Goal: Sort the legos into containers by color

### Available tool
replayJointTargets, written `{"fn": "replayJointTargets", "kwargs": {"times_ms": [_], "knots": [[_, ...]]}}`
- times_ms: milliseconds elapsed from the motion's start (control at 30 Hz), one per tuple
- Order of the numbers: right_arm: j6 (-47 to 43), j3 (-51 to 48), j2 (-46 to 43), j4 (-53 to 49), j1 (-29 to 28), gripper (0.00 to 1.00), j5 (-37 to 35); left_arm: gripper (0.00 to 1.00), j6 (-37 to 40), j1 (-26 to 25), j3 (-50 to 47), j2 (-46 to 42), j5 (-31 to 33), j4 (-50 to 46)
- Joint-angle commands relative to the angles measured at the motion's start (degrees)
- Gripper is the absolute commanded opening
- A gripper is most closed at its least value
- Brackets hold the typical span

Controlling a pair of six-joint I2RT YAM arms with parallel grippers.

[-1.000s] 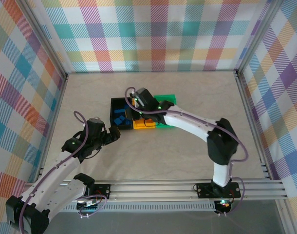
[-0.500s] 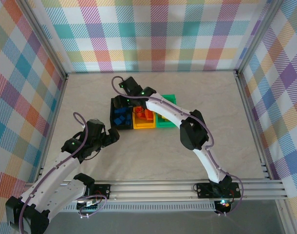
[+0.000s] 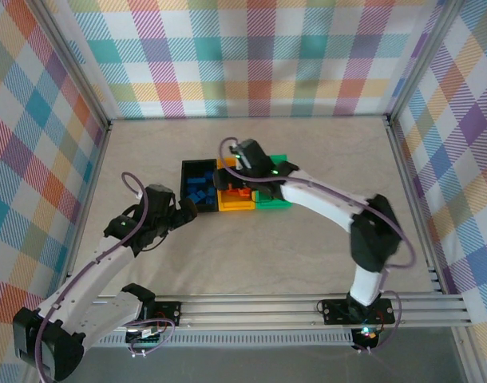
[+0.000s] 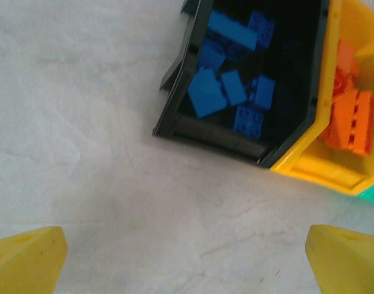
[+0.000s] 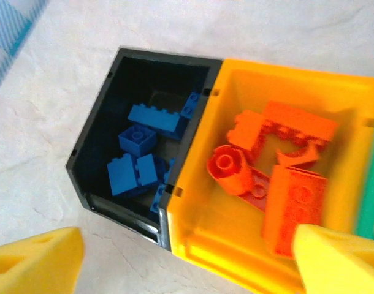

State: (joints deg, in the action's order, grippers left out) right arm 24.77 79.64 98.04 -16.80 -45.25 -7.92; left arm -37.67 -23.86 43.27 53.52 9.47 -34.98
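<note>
Blue legos [image 5: 141,160] lie heaped in the black bin [image 5: 89,162], the left end of the three joined containers near the middle of the table [image 3: 307,247]; orange-red legos [image 5: 276,174] are piled in the yellow-orange bin [image 5: 196,202] touching it on the right; the green bin [image 3: 273,201] closes the row, its inside not visible; the right gripper [image 5: 187,269] hangs above the yellow-orange bin, its yellow fingers spread wide with nothing between them; the left gripper [image 4: 187,260] hovers over bare tabletop just near the black bin's front corner, its fingers likewise wide apart and empty.
</note>
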Motion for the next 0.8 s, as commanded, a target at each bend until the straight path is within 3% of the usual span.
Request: {"fn": "replayJointTargets", "kwargs": {"times_ms": [0, 133, 233, 433, 667, 767], "knots": [[3.3, -9.7, -8.6, 7.0, 3.0, 1.00, -2.5, 1.00, 2.9, 0.7, -0.3, 0.0, 2.7, 9.1], [4.9, -20.9, -18.1, 8.8, 4.9, 1.00, -7.0, 1.00, 6.2, 1.8, -4.2, 0.4, 10.5, 20.2], [6.2, -26.9, -23.8, 10.0, 5.9, 1.00, -10.5, 1.00, 13.3, 4.3, -5.3, 3.9, 16.2, 26.5], [5.4, -33.0, -30.6, 11.8, 7.6, 1.00, -13.4, 1.00, 29.1, 10.3, -8.9, 12.7, 18.3, 38.3], [5.6, -34.8, -33.9, 9.0, 10.8, 1.00, -15.6, 1.00, 37.6, 13.3, -16.7, 23.6, 16.8, 64.0], [5.3, -36.1, -35.7, 8.0, 12.2, 1.00, -17.4, 1.00, 39.7, 14.3, -17.0, 28.5, 14.7, 70.2]]}}
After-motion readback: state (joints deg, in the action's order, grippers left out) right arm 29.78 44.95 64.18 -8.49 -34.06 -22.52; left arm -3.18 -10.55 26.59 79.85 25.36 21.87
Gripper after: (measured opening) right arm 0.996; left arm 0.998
